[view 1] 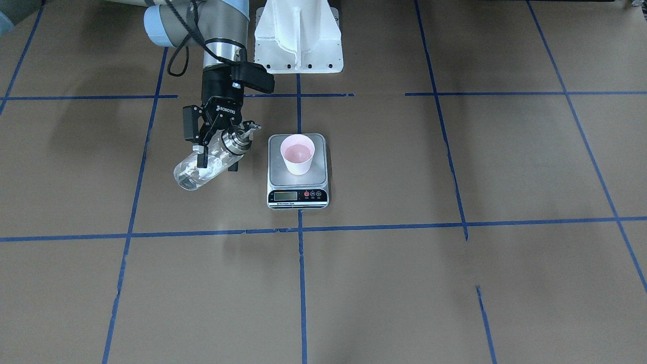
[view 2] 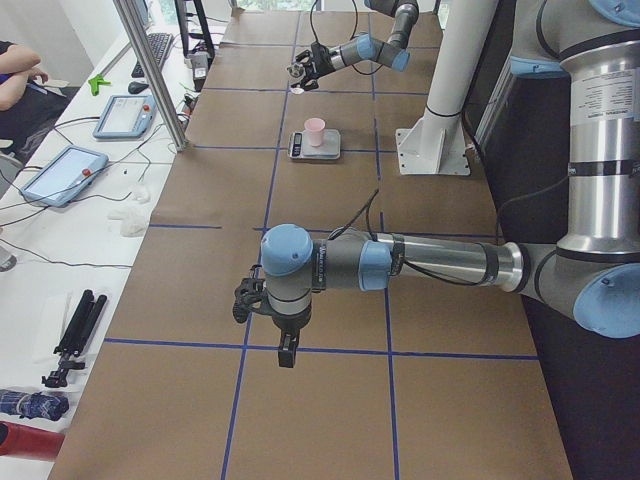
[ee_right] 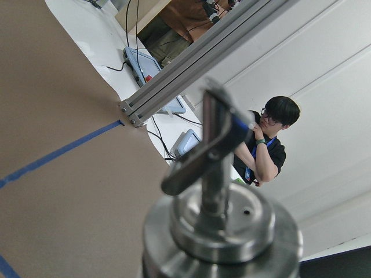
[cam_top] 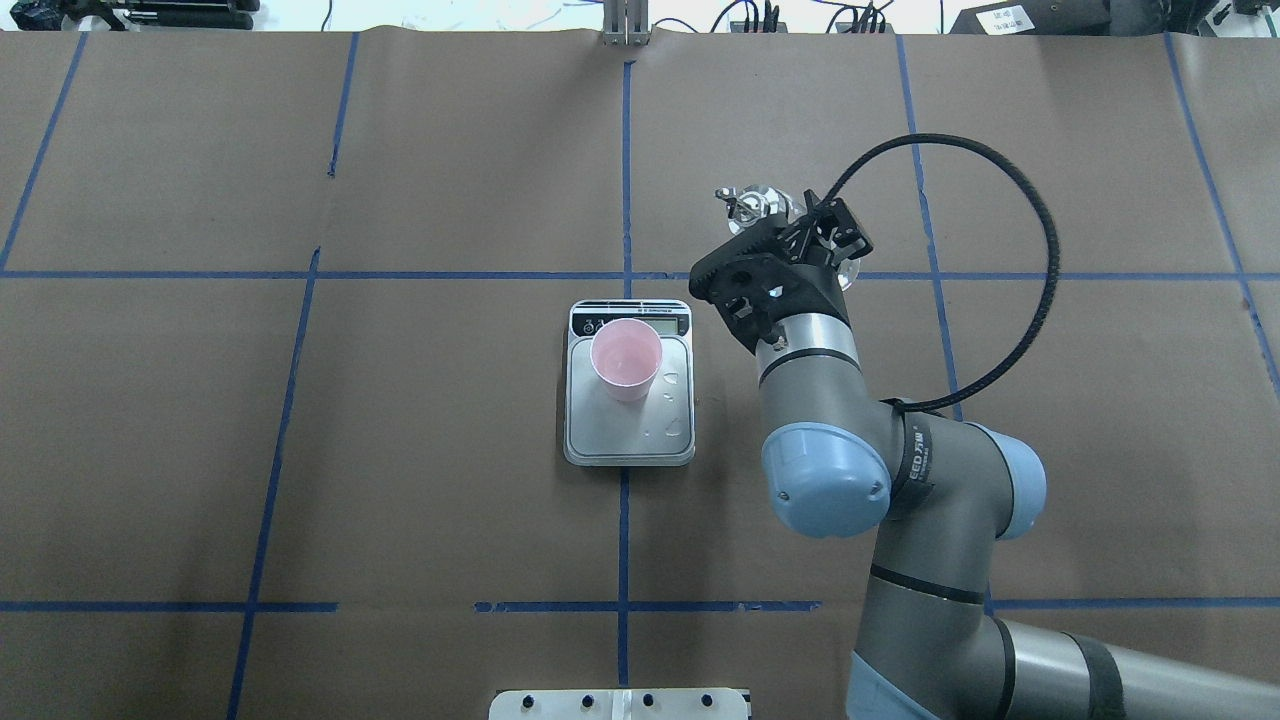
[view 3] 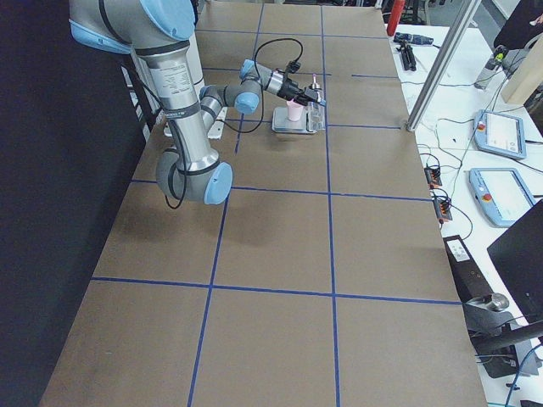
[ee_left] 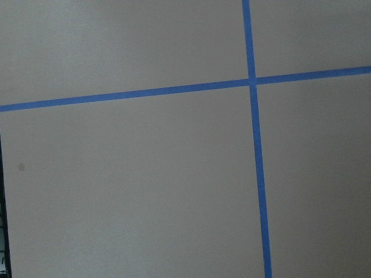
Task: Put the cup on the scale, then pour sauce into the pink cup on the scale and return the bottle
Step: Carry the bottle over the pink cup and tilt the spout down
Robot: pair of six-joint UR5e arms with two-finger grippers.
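The pale pink cup [view 1: 298, 154] stands upright on the scale [view 1: 275, 174] at the table's middle; both also show in the overhead view, the cup [cam_top: 626, 358] on the scale [cam_top: 600, 430]. My right gripper [view 1: 218, 161] is shut on the clear glass bottle [view 1: 194, 174], held tilted in the air beside the scale. The bottle's silver spout cap [view 1: 241, 137] points toward the scale but stays apart from the cup. The right wrist view shows the cap [ee_right: 220, 223] close up. The sauce cannot be made out. My left gripper [view 2: 286, 352] hangs over bare table far from the scale; I cannot tell its state.
The white robot base [view 1: 298, 35] stands behind the scale. Blue tape lines [ee_left: 255, 145] cross the brown paper. An aluminium post [view 2: 150, 70], tablets [view 2: 62, 172] and an operator [ee_right: 264, 145] are on the far side. A few small drops lie on the scale's platform [cam_top: 680, 425].
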